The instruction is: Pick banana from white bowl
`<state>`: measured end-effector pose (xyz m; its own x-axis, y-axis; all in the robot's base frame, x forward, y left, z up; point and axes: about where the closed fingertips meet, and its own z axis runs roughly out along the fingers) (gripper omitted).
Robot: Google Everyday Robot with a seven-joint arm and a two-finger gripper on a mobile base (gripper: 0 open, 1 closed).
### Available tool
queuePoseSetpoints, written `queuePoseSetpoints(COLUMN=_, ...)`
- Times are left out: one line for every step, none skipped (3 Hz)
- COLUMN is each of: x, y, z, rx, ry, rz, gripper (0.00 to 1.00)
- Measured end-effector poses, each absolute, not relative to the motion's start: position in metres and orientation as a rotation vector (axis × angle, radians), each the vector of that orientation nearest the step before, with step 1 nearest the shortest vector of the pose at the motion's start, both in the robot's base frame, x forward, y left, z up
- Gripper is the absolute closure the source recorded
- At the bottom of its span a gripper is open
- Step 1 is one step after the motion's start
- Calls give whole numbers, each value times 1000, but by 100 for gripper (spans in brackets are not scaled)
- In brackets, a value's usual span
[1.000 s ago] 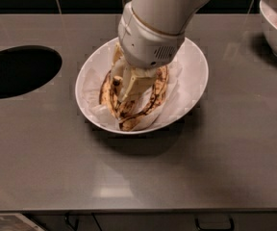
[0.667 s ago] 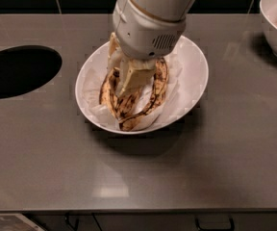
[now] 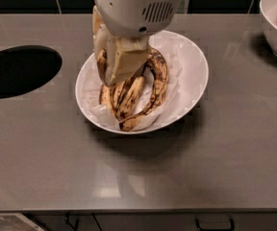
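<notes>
A bunch of ripe, brown-spotted bananas (image 3: 143, 93) lies in the wide white bowl (image 3: 196, 76), which is lined with crumpled white paper and stands mid-counter. My gripper (image 3: 117, 69) reaches down from above into the left part of the bowl. Its cream fingers (image 3: 126, 61) are closed against the left banana of the bunch. That banana's upper end rises along the gripper's left side, above the bowl's rim. The gripper's white housing hides the far part of the bowl and the bunch's top.
A round black hole (image 3: 18, 71) opens in the grey counter (image 3: 138, 177) at the left. Another white bowl with red bits (image 3: 275, 30) stands at the far right edge. A dark tiled wall runs behind. Drawer handles show below the counter's front edge.
The gripper has moved up and a little left, and looms larger in view. The left banana's upper end now stands higher beside it. The bowl has not moved.
</notes>
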<state>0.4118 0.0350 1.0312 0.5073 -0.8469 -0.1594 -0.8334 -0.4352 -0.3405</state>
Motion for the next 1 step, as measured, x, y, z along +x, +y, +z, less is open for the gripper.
queuePoseSetpoints(x=400, y=37, z=1049, rx=-2346, ry=1354, rz=-56, gripper=100)
